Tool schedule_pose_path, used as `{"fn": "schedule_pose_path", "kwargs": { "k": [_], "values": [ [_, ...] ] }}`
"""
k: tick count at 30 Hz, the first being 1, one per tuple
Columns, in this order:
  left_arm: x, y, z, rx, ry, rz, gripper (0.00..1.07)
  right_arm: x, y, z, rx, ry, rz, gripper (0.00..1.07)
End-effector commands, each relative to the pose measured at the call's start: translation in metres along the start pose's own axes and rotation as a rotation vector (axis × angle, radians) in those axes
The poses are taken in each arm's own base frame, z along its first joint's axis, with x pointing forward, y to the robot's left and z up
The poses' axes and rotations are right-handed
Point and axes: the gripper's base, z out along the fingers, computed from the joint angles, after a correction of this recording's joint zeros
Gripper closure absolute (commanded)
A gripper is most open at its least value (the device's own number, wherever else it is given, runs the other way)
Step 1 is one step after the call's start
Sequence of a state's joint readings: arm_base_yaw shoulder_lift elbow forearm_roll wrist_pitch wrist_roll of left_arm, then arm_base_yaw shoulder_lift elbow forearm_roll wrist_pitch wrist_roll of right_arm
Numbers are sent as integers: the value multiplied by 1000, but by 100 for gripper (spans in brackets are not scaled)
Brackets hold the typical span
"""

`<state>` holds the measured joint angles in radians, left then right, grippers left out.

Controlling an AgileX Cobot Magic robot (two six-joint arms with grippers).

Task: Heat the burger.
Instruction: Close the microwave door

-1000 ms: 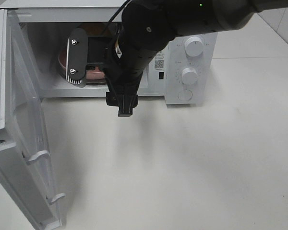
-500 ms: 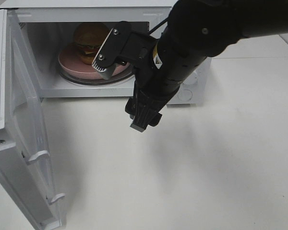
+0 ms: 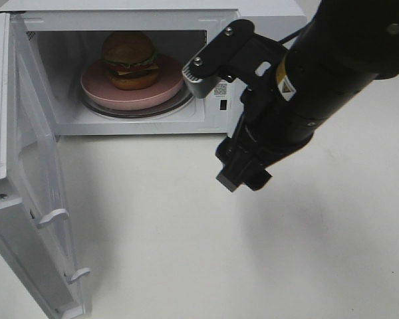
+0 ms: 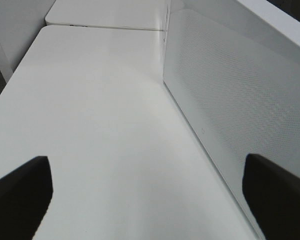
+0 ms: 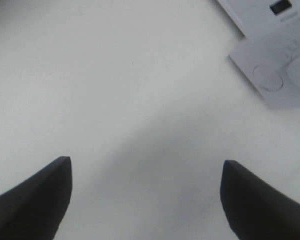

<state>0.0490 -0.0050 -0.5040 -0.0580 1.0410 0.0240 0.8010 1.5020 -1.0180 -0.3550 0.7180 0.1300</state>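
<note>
Now the microwave point(image 3: 139, 5) is seen with its door point(image 3: 26, 199) swung fully open, so heating cannot be started yet. The right gripper point(image 5: 145, 175) is held outside the oven, above the table point(image 3: 186, 252), with its jaws spread wide and empty. The left gripper point(image 4: 147, 185), also wide and empty, is placed beside the door, probably so that the door can be pushed shut. Inside, the burger point(image 3: 128, 60) is set upright on the pink plate point(image 3: 96, 90).

Golden-brown burger point(image 3: 128, 58); pink plate point(image 3: 96, 86); white microwave point(image 3: 266, 9); black arm point(image 3: 332, 73).
</note>
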Motion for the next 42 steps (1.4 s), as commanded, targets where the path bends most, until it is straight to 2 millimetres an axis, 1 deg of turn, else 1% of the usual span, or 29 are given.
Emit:
{"fn": "schedule_pose_path", "kwargs": {
  "k": [1,2,3,5,7,8,10,11,13,14,15,16,18,21,24,27,29,30,31,32,34,35,36,37,38,39,40,41,42],
  "values": [
    [1,0,-3,4,-25,-2,9,15,-2,-11,13,48,12,31],
    [1,0,-3,4,-25,-2,9,15,-2,-11,13,48,12,31],
    [1,0,-3,4,-25,-2,9,21,-4,-18,18,59,16,31],
    [1,0,-3,4,-25,-2,9,25,-4,-20,21,69,18,31],
    [1,0,-3,4,-25,-2,9,36,-6,-29,27,79,24,31],
    [1,0,-3,4,-25,-2,9,36,-6,-29,27,79,24,31],
    [1,0,-3,4,-25,-2,9,50,-7,-39,31,89,34,31],
    [1,0,-3,4,-25,-2,9,50,-7,-39,31,89,34,31],
    [1,0,-3,4,-25,-2,9,60,-10,-52,38,75,46,31],
    [1,0,-3,4,-25,-2,9,60,-10,-52,38,75,46,31],
    [1,0,-3,4,-25,-2,9,66,-12,-60,42,65,55,31],
    [1,0,-3,4,-25,-2,9,66,-12,-60,42,65,55,31],
    [1,0,-3,4,-25,-2,9,76,-14,-70,49,57,67,31],
    [1,0,-3,4,-25,-2,9,80,-14,-73,51,56,71,31],
    [1,0,-3,4,-25,-2,9,102,-14,-82,55,60,97,31],
    [1,0,-3,4,-25,-2,9,107,-14,-84,55,51,105,31],
    [1,0,-3,4,-25,-2,9,126,-13,-94,41,0,136,31],
    [1,0,-3,4,-25,-2,9,126,-13,-94,41,0,136,31],
    [1,0,-3,4,-25,-2,9,136,-14,-99,46,-13,150,31],
    [1,0,-3,4,-25,-2,9,136,-14,-99,46,-13,150,31],
    [1,0,-3,4,-25,-2,9,150,-19,-102,67,-2,204,31],
    [1,0,-3,4,-25,-2,9,150,-19,-102,67,-2,204,31],
    [1,0,-3,4,-25,-2,9,156,-23,-104,80,6,236,31],
    [1,0,-3,4,-25,-2,9,167,-29,-107,112,14,304,31],
    [1,0,-3,4,-25,-2,9,167,-29,-107,112,14,304,31],
    [1,0,-3,4,-25,-2,9,176,-33,-110,139,5,367,31],
    [1,0,-3,4,-25,-2,9,181,-35,-113,151,-9,399,31],
    [1,0,-3,4,-25,-2,9,181,-35,-113,151,-9,399,31],
    [1,0,-3,4,-25,-2,9,191,-36,-117,168,-35,453,31]
  ]
}}
